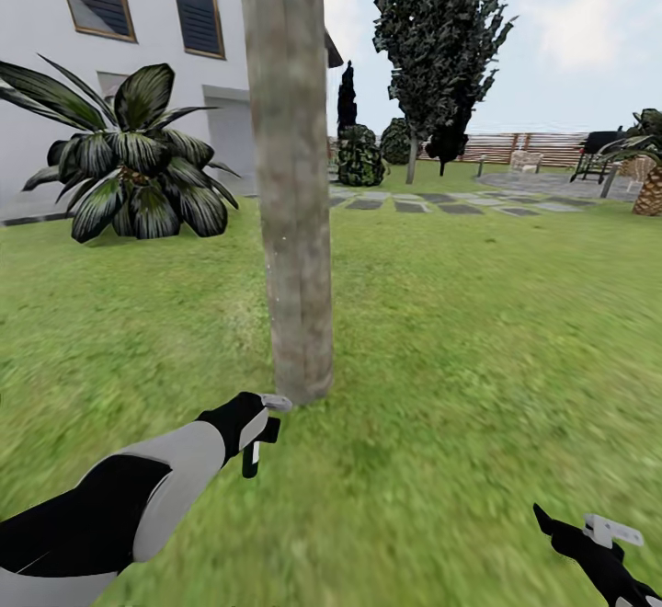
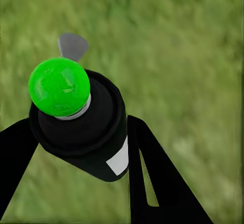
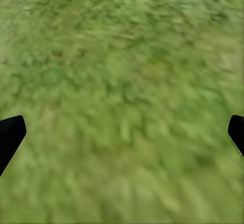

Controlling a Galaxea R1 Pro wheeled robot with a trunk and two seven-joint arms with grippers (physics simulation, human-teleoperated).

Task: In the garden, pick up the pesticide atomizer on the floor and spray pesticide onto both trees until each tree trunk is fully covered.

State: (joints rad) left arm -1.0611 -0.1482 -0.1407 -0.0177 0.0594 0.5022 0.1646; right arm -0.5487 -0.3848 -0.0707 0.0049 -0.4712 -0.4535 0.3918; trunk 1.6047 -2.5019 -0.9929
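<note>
A thick mottled grey-brown tree trunk [image 1: 294, 221] rises from the grass [image 1: 460, 340] just ahead; its crown is cut off above the view, and another tree is in view behind. My left gripper [image 1: 257, 432] sits low at the trunk's foot, shut on the pesticide atomizer [image 1: 246, 421]. In the left wrist view the atomizer [image 2: 86, 127] is a dark body with a round tip that shows bright green, held between the black fingers [image 2: 152, 178]. My right gripper [image 1: 598, 543] hovers over bare grass at the lower right, open, its fingertips [image 3: 10, 135] far apart.
A low plant with broad striped leaves [image 1: 129, 166] stands left of the trunk before the white house [image 1: 37, 83]. Behind are grey stepping stones [image 1: 432, 207], a dark narrow tree [image 1: 441, 37], round bushes [image 1: 359, 156] and a slat fence [image 1: 515, 145]. Lawn stretches to the right.
</note>
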